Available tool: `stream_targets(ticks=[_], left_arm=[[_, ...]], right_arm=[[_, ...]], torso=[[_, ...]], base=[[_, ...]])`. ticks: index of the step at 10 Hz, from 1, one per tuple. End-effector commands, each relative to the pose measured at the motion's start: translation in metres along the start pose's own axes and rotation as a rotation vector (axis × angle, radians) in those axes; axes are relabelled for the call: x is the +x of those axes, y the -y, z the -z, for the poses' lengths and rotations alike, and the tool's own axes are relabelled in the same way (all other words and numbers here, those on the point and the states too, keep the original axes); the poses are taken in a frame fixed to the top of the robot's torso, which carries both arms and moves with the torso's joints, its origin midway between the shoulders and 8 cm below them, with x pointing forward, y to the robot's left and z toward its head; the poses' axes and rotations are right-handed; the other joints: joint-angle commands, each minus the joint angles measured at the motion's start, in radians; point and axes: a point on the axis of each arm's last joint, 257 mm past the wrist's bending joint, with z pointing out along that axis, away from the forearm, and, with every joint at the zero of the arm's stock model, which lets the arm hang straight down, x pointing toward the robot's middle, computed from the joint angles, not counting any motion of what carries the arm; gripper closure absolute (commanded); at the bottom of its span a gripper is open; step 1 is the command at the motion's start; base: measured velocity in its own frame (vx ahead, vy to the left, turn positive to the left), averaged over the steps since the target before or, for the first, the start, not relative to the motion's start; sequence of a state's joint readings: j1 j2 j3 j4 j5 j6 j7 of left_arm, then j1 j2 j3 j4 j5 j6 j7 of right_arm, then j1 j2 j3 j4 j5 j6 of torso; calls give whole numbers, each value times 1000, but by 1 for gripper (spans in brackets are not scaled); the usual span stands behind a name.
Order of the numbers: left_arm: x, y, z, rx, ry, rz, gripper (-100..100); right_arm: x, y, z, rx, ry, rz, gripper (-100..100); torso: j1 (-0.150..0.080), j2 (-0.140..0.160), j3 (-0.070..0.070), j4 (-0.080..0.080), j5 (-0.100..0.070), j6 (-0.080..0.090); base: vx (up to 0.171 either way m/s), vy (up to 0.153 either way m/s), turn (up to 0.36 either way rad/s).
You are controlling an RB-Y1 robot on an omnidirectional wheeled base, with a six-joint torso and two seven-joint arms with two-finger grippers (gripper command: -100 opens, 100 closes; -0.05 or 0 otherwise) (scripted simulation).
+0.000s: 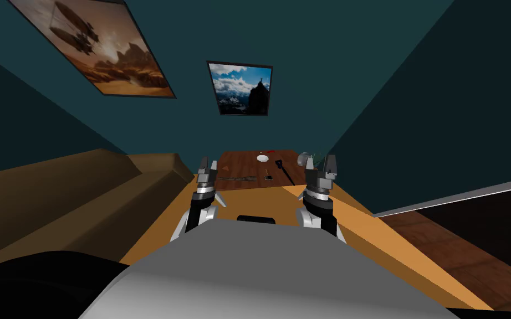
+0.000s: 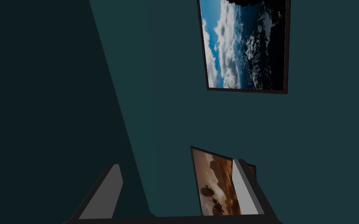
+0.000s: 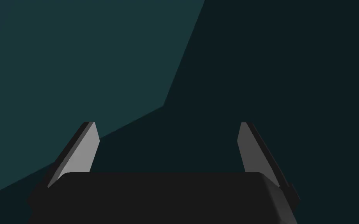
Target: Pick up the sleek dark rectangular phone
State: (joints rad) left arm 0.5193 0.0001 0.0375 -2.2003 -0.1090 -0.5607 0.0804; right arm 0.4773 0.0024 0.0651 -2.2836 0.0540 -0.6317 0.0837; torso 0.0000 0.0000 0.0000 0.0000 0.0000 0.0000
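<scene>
A small dark rectangular phone (image 1: 268,176) lies near the front edge of a brown wooden table (image 1: 249,169) ahead of me. Both arms are raised in front of my chest, short of the table. My left gripper (image 1: 208,164) hangs over the table's near left corner, left of the phone, and its fingers stand open (image 2: 176,171) with nothing between them. My right gripper (image 1: 331,164) is off the table's right side, also open (image 3: 169,128) and empty. Neither one touches the phone.
On the table lie a long black utensil (image 1: 285,172), a thin stick (image 1: 239,178), a white item (image 1: 262,158), a small red thing (image 1: 271,150) and a grey object (image 1: 305,159). A brown sofa (image 1: 77,194) runs along the left. A teal wall (image 1: 415,138) closes the right.
</scene>
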Motion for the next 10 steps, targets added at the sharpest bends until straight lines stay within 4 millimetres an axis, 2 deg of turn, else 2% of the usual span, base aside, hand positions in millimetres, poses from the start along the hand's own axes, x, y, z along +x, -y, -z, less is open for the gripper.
stream_targets(ticks=[1,5,7,9,10], left_arm=[[0,0,0,0,0,0,0],[0,0,0,0,0,0,0],[0,0,0,0,0,0,0],[0,0,0,0,0,0,0],[0,0,0,0,0,0,0]], right_arm=[[4,7,4,17,-34,15,-100],[16,48,32,118,-169,90,-100],[18,77,57,195,-250,146,-100],[17,110,89,285,-346,213,-100],[17,110,90,284,-352,215,-100]], torso=[[0,0,0,0,0,0],[1,6,3,1,0,0],[2,7,4,2,0,0],[2,8,5,2,0,0],[2,8,4,2,0,0]], base=[[-19,6,92],[-83,20,184],[-112,41,293],[-110,47,348],[-73,25,86]])
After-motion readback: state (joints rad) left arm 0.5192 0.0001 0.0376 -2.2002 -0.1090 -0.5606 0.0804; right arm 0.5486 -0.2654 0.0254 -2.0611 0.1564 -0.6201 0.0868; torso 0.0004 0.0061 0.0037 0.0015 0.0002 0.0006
